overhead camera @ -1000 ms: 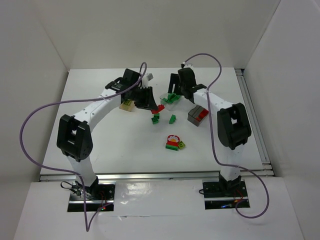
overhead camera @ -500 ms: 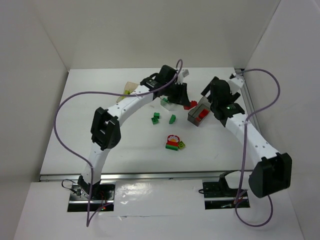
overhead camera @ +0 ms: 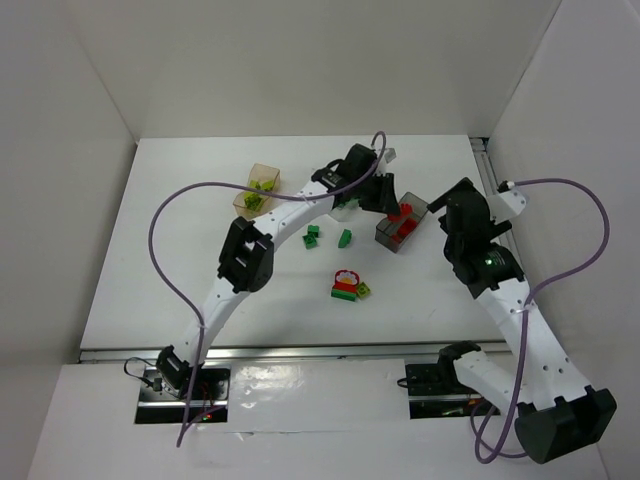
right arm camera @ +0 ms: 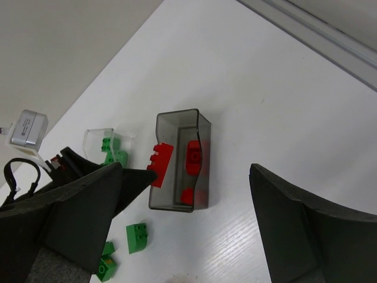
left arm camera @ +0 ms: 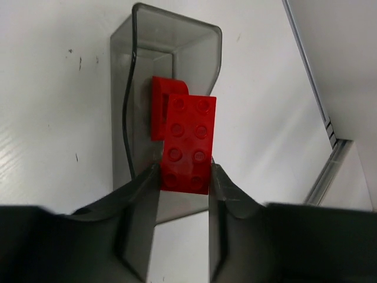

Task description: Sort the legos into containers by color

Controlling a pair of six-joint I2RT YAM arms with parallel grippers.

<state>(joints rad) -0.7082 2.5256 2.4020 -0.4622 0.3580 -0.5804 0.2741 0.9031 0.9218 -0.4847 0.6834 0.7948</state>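
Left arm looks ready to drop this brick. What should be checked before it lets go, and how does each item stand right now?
1. Red brick clamped between the left gripper fingers: ok.
2. Brick lined up over the grey tub opening: ok in the left wrist view; the right wrist view shows it close to one long wall.
3. Height above the tub floor: about level with the rim.
4. Tub contents match, red bricks only: ok.
5. Right gripper open and apart from the tub: ok.

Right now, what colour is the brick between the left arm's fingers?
Red. The brick shows best in the left wrist view, over the smoky grey tub.
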